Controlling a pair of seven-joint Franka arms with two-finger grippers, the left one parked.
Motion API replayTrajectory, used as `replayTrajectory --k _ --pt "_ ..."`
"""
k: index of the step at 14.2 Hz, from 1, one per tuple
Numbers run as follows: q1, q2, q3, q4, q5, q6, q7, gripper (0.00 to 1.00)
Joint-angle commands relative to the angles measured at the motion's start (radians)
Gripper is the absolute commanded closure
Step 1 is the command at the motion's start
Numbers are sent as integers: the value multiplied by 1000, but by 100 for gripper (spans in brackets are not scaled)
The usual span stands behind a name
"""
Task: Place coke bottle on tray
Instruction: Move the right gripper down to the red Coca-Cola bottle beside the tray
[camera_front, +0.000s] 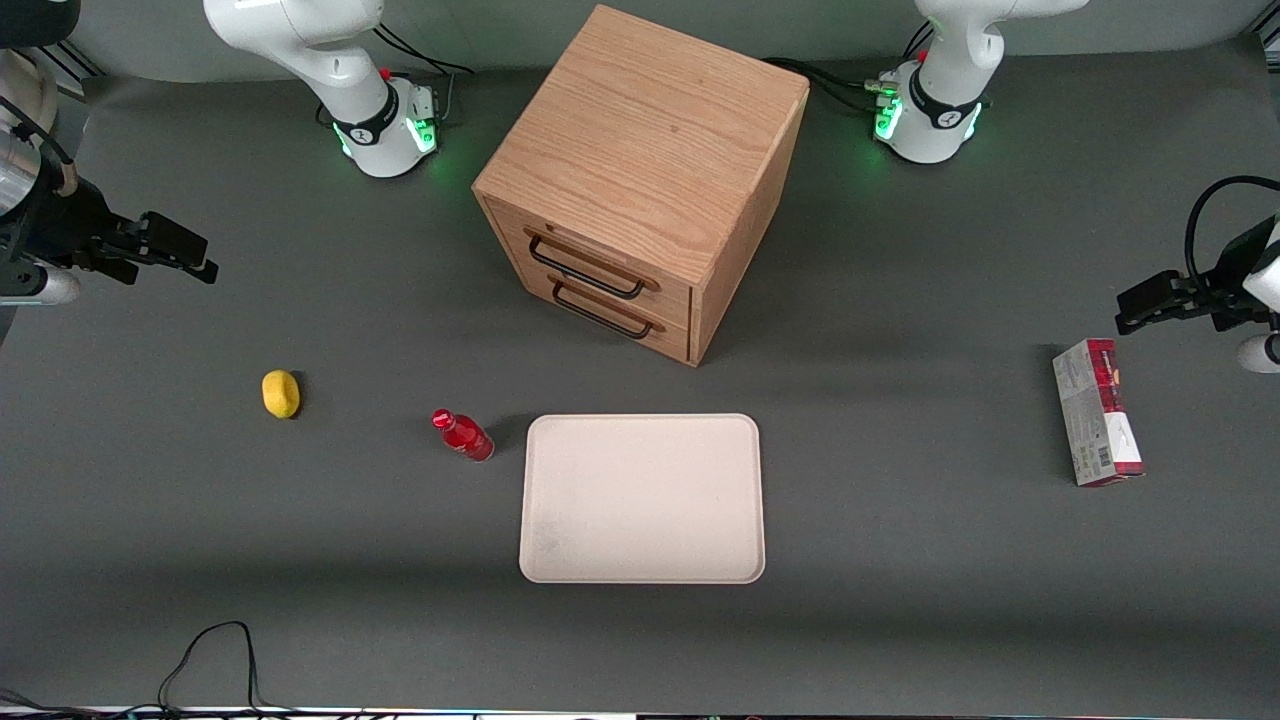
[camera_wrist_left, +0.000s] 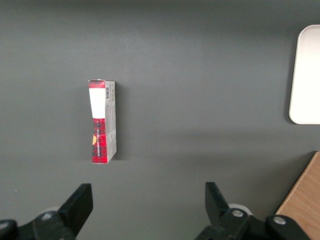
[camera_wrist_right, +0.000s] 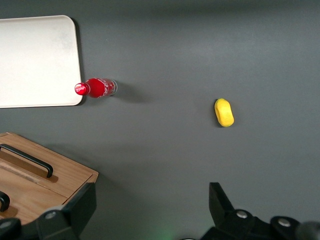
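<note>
One small glossy red coke bottle is standing mid-frame beside the cream rectangular tray; the black two-finger gripper is hovering open, upper left.

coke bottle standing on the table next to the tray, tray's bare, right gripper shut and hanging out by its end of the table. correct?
One thing is wrong: the gripper is open, its fingers spread wide in the right wrist view. The rest holds: the coke bottle stands on the table beside the bare tray, and the gripper hangs toward the working arm's end.
</note>
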Motion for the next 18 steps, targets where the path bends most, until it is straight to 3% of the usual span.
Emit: replayTrajectory --k 1,6,11,15,18 --pt "8 -4 -2 1 20 -10 -14 0" --pt "61 57 48 -13 22 38 -1 0" --pt "64 252 210 -81 25 415 197 0" --pt "75 284 221 -273 20 698 202 0" --pt "75 365 221 -312 -17 862 202 0"
